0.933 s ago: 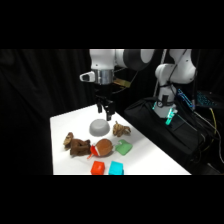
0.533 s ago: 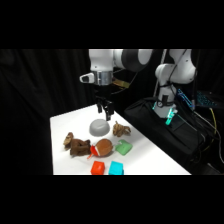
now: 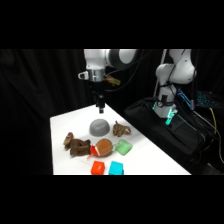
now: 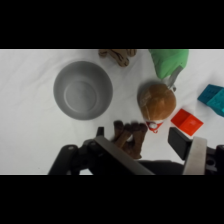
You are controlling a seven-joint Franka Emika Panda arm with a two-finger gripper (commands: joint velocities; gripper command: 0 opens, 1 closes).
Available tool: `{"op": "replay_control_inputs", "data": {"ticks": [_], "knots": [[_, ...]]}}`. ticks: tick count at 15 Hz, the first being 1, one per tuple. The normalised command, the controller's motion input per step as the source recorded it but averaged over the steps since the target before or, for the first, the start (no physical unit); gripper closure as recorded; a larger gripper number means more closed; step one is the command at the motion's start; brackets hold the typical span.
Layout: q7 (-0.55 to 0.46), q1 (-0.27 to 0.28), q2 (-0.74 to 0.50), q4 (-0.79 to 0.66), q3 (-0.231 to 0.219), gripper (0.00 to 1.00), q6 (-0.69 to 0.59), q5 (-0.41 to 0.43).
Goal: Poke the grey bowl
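The gripper (image 3: 101,106) has lifted a touch over the last second and now hangs clear above the grey bowl (image 3: 99,128), which sits mid-table toward the far edge, so the poke is not yet landed or just finished; its jaws stand open. The white table (image 3: 62,122) is ringed by black curtains, with the brown ball (image 3: 104,147) nearer the front edge

Looks like a robotics lab setup, not anyone's home: white robot arm (image 3: 107,62) over a plain white table (image 3: 65,122), black curtains (image 3: 35,85) hung all around as a backdrop, loose cables (image 3: 212,117) off to the side, and random toy-like objects scattered as test props.
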Motion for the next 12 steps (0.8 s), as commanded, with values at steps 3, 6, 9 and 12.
{"op": "replay_control_inputs", "data": {"ticks": [3,6,9,12], "knots": [[0.03,-0.132,-0.02,-0.04,-0.108,0.00,0.08,0.054],[0.15,-0.080,0.03,0.00,-0.071,0.25,0.13,-0.048],[0.20,-0.033,0.06,0.02,-0.032,0.49,0.17,-0.084],[0.18,-0.017,0.09,0.04,-0.013,0.88,0.16,-0.066]]}}
